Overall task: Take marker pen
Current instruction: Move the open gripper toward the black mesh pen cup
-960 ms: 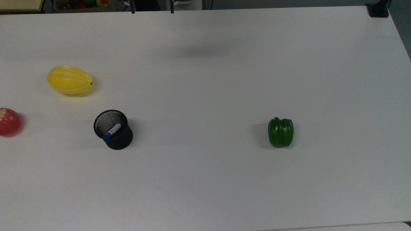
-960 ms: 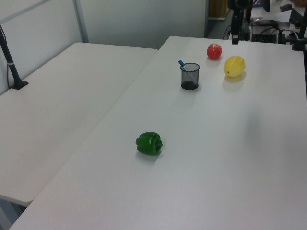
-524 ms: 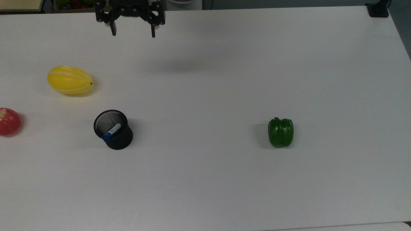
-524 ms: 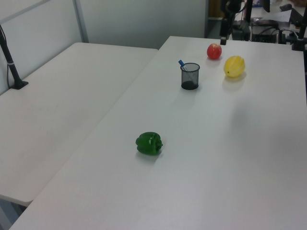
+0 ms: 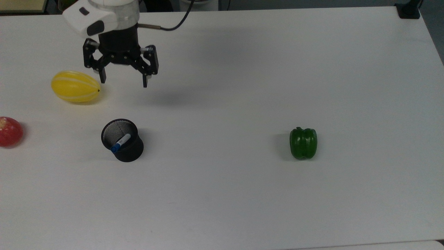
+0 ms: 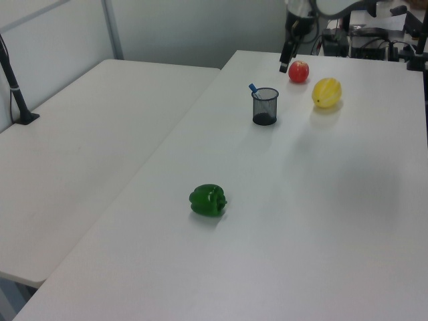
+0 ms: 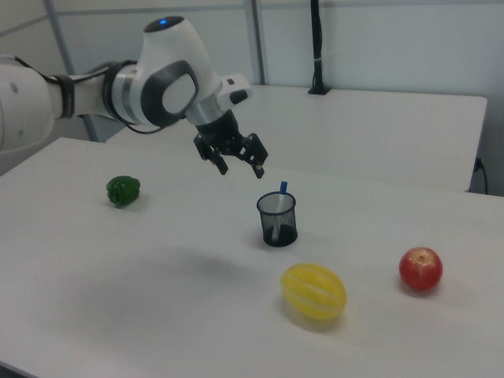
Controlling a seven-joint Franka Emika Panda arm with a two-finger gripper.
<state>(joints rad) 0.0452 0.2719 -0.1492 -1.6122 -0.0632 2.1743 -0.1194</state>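
The marker pen (image 5: 120, 142) leans untouched in the black mesh cup (image 5: 127, 152) near the table's (image 5: 242, 208) left edge in the top view. The gripper (image 5: 123, 80) hangs wide, empty; reaching, gripping and lifting all remain.

A glossy green bell pepper (image 5: 303, 143) lies alone on the white desk (image 5: 242, 194). Well apart from it stand a black mesh cup (image 5: 123, 140), a yellow striped oval melon (image 5: 75, 86) and a red apple (image 5: 10, 131).
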